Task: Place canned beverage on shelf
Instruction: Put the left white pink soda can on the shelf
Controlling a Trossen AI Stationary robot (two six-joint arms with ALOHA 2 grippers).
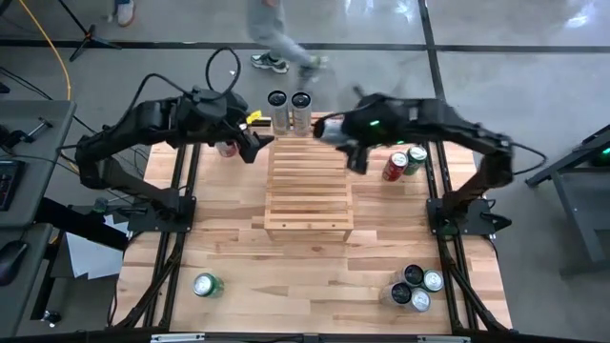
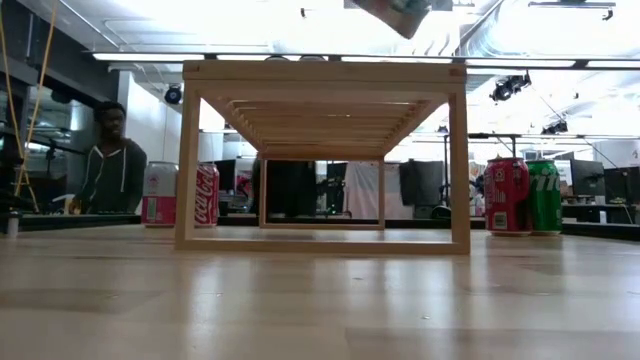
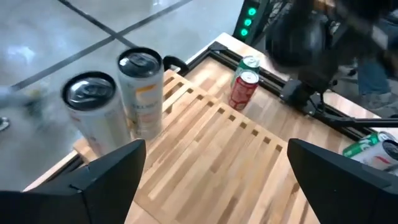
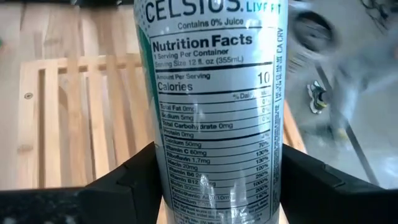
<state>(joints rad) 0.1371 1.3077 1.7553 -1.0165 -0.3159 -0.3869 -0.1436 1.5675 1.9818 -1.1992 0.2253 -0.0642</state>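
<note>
The shelf [image 1: 307, 186], a pale slatted wooden rack, stands mid-table. Two silver-white cans [image 1: 277, 110] [image 1: 301, 110] stand upright at its far end, also seen in the left wrist view [image 3: 93, 115] [image 3: 142, 90]. My right gripper [image 1: 329, 129] is above the shelf's far right part, shut on a white Celsius can [image 4: 214, 93], which shows tilted high over the shelf in the low view [image 2: 400, 12]. My left gripper [image 1: 250, 143] hangs open over the shelf's far left corner with nothing between its fingers [image 3: 112, 171]. My right gripper pinches the Celsius can's side wall near its lower end [image 4: 171, 180] between the two fingers [image 4: 134, 174], one on each side. The can stands across the fingers, its top leaning toward the wrist camera. It is lifted clear of the shelf and tilted.
A red can [image 1: 396, 167] and a green can [image 1: 416, 157] stand right of the shelf. A red can [image 1: 227, 148] stands left of it. A green can [image 1: 205, 284] lies near the front left, and several cans [image 1: 415, 286] cluster at the front right. A person [image 1: 276, 38] passes beyond the far edge.
</note>
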